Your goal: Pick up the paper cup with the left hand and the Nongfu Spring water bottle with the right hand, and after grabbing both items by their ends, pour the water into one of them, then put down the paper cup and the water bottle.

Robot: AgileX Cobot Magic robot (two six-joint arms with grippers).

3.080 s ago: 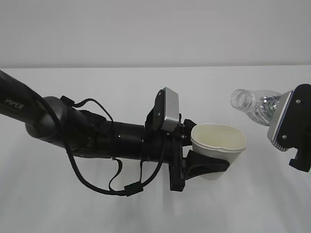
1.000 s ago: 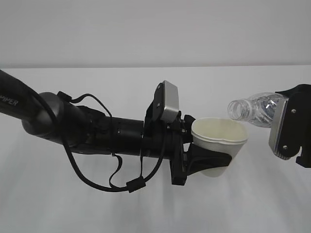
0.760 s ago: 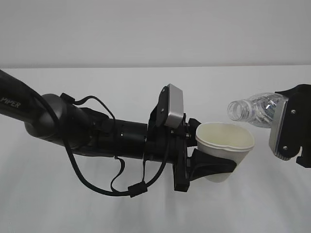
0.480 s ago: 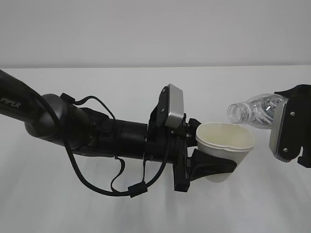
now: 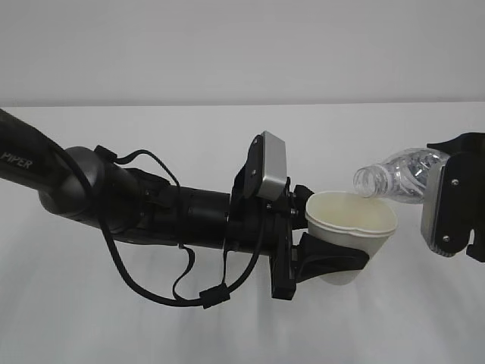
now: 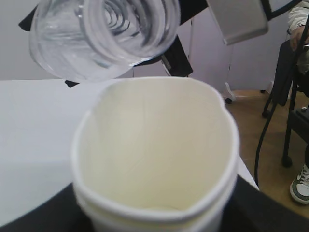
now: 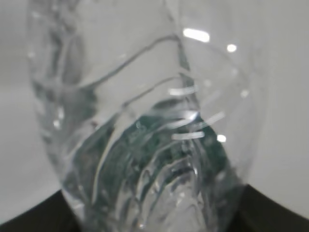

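My left gripper (image 5: pixel 331 261) is shut on the lower part of the off-white paper cup (image 5: pixel 351 224) and holds it upright above the table. The cup's wide mouth (image 6: pixel 154 150) fills the left wrist view, its rim pressed slightly oval. The clear ribbed Nongfu Spring water bottle (image 5: pixel 395 177) lies nearly level, its capless neck (image 5: pixel 366 182) tipped down just above the cup's far rim. My right gripper (image 7: pixel 154 220) is shut on the bottle's base end, where green label shows through the plastic. No stream of water shows at the neck.
A white table (image 5: pixel 227 326) runs back to a grey wall (image 5: pixel 242 45). A cable loop (image 5: pixel 182 284) hangs under my left arm. In the left wrist view the table edge (image 6: pixel 248 174) drops to a wooden floor with chair legs (image 6: pixel 289 130) and a shoe (image 6: pixel 300 186).
My left arm shifted the cup a little right. The bottle tilted its neck lower, closer over the cup's rim. Both grips are unchanged.
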